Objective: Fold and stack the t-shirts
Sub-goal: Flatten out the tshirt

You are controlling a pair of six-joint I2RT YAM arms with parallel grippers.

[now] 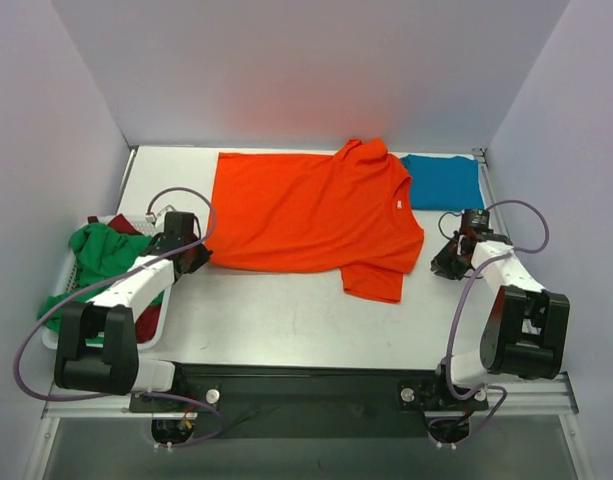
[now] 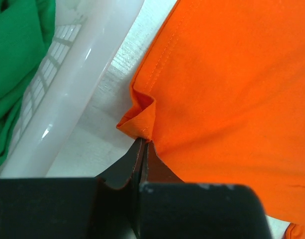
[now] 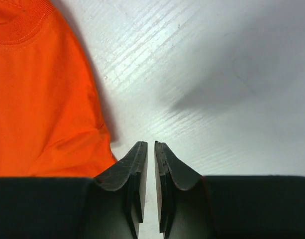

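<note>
White tabletop [image 1: 286,325] between pale walls, and the orange-red t-shirt [image 1: 306,210] lies spread flat across its middle. The left gripper [image 2: 143,144] is clamped on the shirt's near hem corner, which is puckered at the pinch. The right gripper [image 3: 151,147] hangs all but closed on nothing, over bare table just beside the sleeve. I'd say the first fold is starting; next the right needs its own hold. A folded teal t-shirt [image 1: 443,181] waits far right; the basket [image 1: 58,290] of green [image 1: 106,255] and dark red [image 1: 149,322] shirts crowds the left arm
</note>
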